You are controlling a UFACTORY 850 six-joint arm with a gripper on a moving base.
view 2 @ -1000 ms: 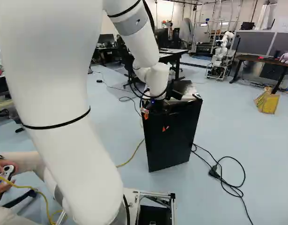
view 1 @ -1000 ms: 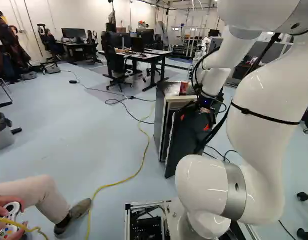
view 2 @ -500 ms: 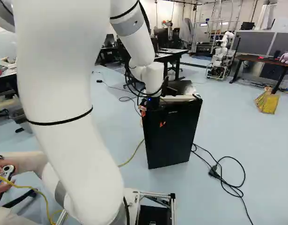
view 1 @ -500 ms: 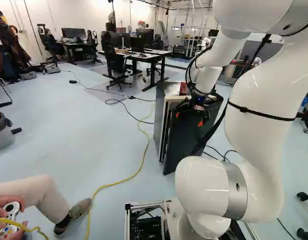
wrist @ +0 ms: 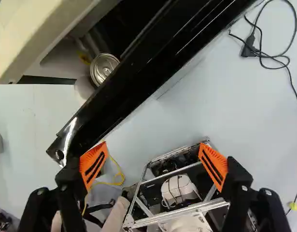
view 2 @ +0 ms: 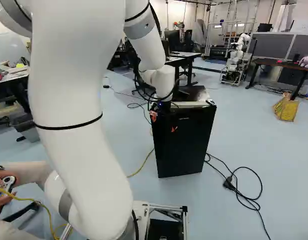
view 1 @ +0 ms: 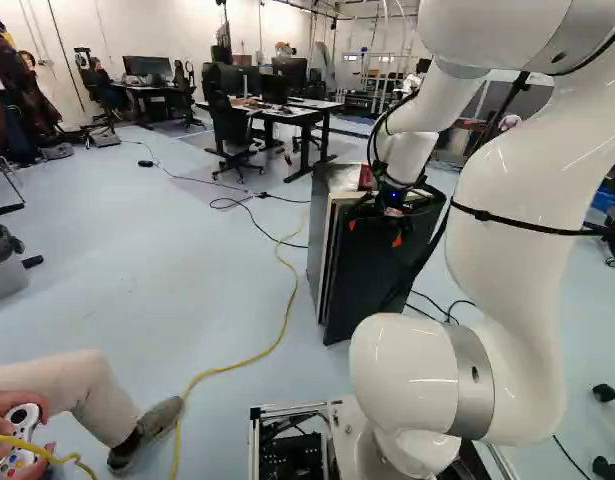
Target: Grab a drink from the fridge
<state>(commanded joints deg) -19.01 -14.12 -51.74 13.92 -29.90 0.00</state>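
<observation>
Between the fridge (view 1: pixel 319 235) and its ajar black door (view 2: pixel 186 150), a drink can (wrist: pixel 104 67) is seen upright, lid up. It is separated by the door's edge from the gripper (view 1: pixel 375 232), whose fingers are spread wide, released.

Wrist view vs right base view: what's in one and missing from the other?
Wrist view only: the silver top of a can behind the fridge door's edge.

Right base view only: another robot and a yellow bag.

Both: the black fridge door, the open pincer, the black plug on the floor.
</observation>
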